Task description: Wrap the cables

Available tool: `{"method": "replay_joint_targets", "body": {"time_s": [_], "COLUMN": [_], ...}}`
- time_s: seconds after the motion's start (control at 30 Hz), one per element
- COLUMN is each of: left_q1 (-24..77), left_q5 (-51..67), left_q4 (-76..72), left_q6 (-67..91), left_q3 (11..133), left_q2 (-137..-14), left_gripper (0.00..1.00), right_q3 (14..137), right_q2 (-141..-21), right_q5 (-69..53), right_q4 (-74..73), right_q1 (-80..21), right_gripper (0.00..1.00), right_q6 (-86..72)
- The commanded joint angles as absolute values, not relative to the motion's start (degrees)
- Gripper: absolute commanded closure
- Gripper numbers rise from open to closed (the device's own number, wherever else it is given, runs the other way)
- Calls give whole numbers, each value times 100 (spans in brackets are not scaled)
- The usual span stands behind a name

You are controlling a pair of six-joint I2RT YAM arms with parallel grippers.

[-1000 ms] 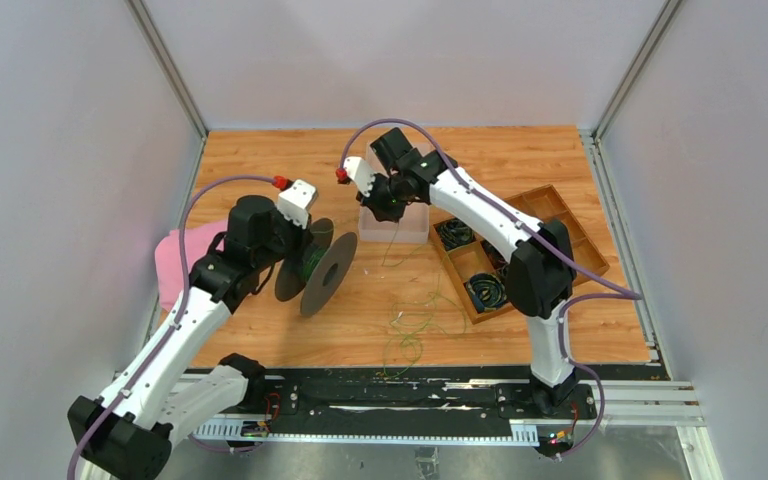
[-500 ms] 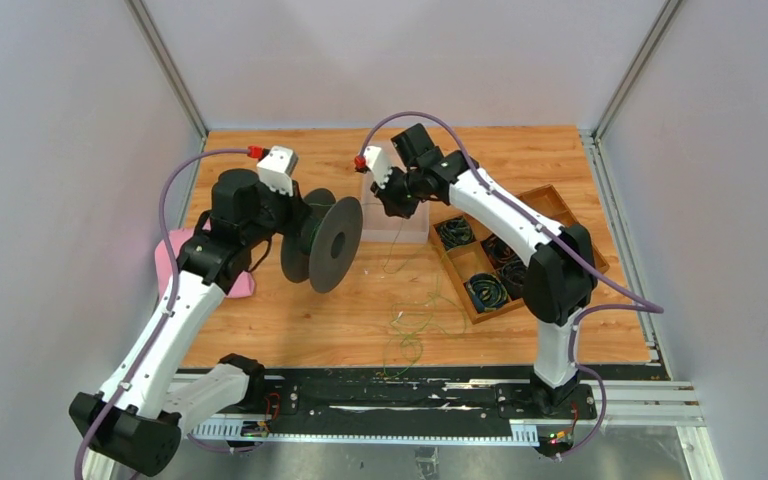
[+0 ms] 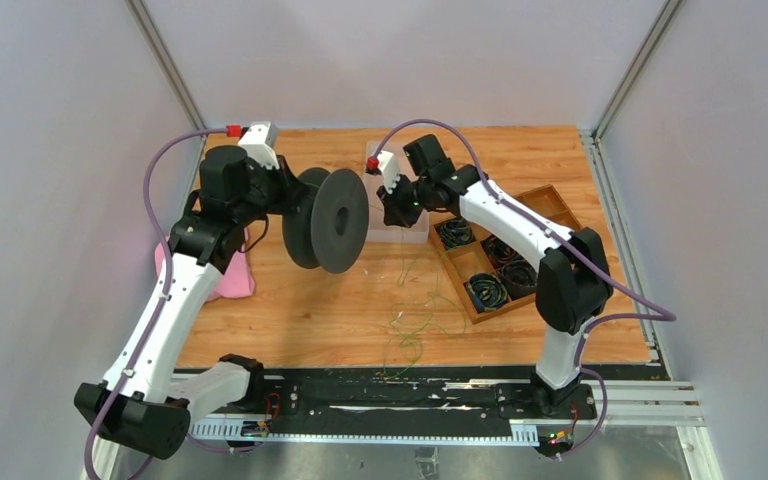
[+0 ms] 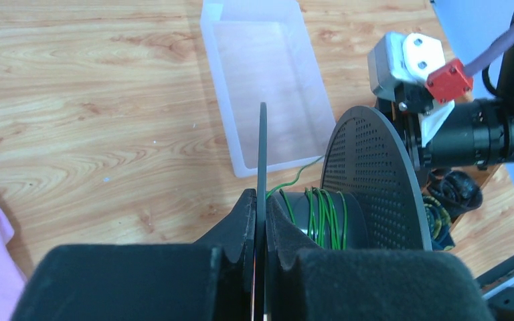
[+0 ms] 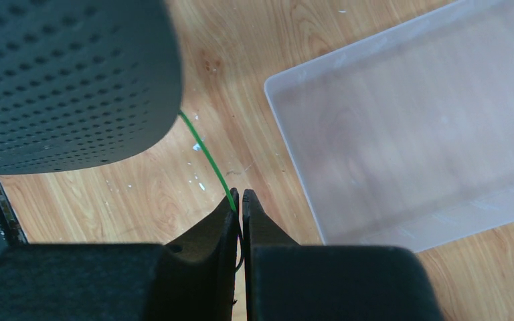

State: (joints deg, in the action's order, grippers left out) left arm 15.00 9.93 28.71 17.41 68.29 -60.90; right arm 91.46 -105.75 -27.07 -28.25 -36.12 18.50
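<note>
Progress looks early: only a handful of turns of the green cable sit on the hub of the black spool, which hangs lifted above the table toward the back, its axis roughly level. The left gripper is clamped on the thin edge of the near flange, one finger flat against each face. From the hub a single strand runs past the perforated far flange to the right gripper, whose jaws are pressed almost together with the green strand nipped at their tips, over bare wood just beside the clear plastic bin. The top view shows most of the cable lying as loose loops tangled on the table, between the bin and the arms' bases and near the wooden compartment tray. By my reading the bulk of the winding is yet to do: the hub is mostly bare, and nearly all the slack has yet to be fed on and laid evenly.
</note>
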Motion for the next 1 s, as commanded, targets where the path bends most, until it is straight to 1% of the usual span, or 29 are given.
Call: {"method": "replay_joint_targets", "body": {"time_s": [0.0, 0.2, 0.53, 0.8, 0.97], "left_q1": [1366, 1195, 885, 688, 545], "left_q5": [869, 757, 832, 812, 964], "left_q4": [2529, 2328, 2011, 1736, 1625], "left_q6": [2299, 2773, 3551, 4019, 4302], "left_q3": [7201, 7326, 7486, 7421, 7320], "left_q2": [-6144, -6378, -6693, -6883, -6919], "left_gripper": [100, 100, 100, 100, 100], "right_q3": [8738, 8317, 8099, 7840, 7722], "right_q2": [-10272, -10081, -10031, -9976, -9995], "right_q5": [-2983, -3391, -3998, -4339, -4346], "right_q4": [-2332, -1826, -1390, -998, -821], "right_q1": [-3514, -3508, -3516, -3606, -3718], "right_gripper": [95, 95, 95, 94, 94], "right_q6": [1474, 1019, 492, 164, 97]}}
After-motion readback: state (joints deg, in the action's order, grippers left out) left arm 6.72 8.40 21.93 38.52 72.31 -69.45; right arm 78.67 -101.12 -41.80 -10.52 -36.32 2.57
